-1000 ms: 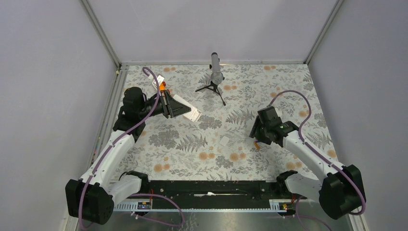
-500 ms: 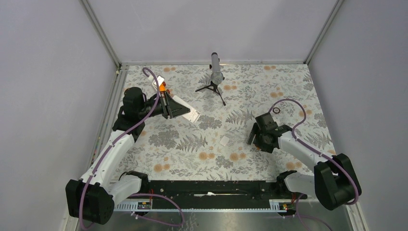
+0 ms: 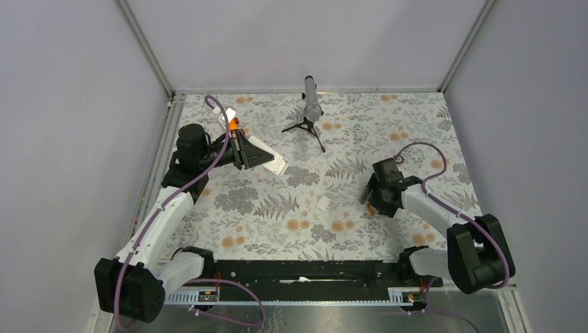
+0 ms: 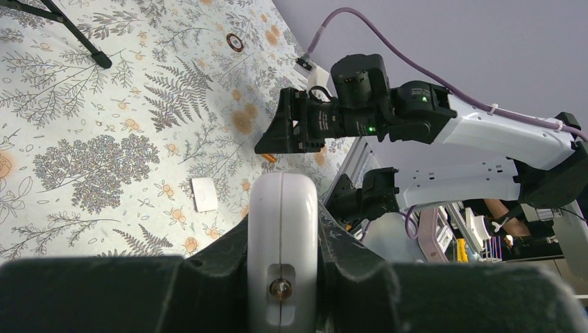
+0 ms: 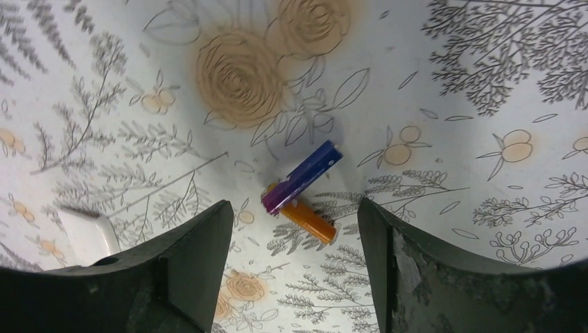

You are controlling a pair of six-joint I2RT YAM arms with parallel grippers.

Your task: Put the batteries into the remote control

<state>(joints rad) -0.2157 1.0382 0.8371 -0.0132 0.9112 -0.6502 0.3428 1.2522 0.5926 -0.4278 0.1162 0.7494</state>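
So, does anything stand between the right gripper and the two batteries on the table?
Nothing visible does. The open right gripper hangs over them; the blue-purple battery and the orange battery lie touching on the floral mat, framed between its fingers. The white cover lies off to one side.

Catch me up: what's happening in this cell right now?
The left pincer is shut on the white remote control and holds it above the table at the far left. The right pincer is open and poised over the two batteries, gripping neither. The orange battery and the blue-purple battery lie on the table, meeting at one end. A small white square cover lies between the arms. Neither battery is in the remote yet.
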